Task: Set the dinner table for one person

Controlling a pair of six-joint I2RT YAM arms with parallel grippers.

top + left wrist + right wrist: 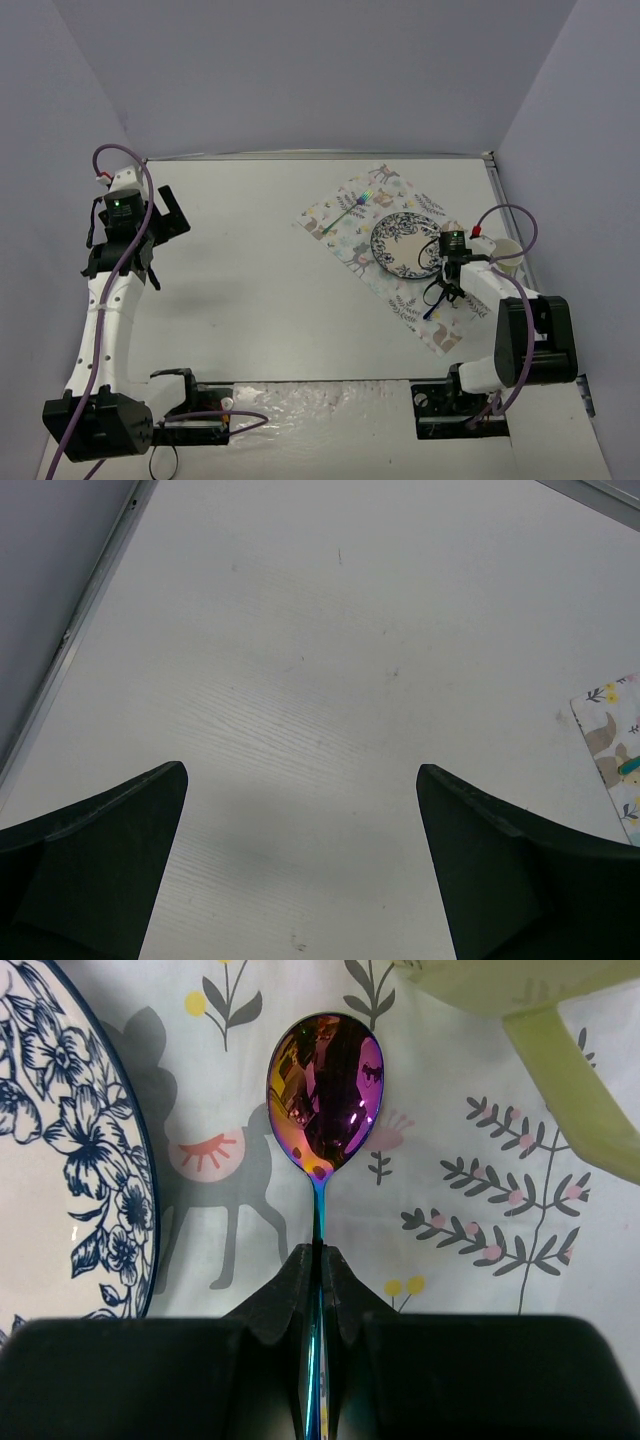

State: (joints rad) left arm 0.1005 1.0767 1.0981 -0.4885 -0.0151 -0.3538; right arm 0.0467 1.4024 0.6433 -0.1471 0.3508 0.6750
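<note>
We see the white desk lying flat with its metal-rimmed far edge running left to right across the top view. It looks wider that way than it is deep, its sides running back from the arm bases. On its right half an animal-print cloth lies turned at an angle, one corner pointing to the far side. A blue-flowered plate sits on the cloth, with a fork on the far left of it.

The right gripper is closed tight on the thin handle of an iridescent spoon. The spoon's long axis runs straight out from the fingers, bowl pointing away from the wrist and hollow side up, over the cloth just right of the plate's rim. We cannot tell whether it touches the cloth. A pale green cup stands near, on the spoon's other side.

The left gripper hangs over bare desk on the far left, fingers spread wide, holding nothing.
</note>
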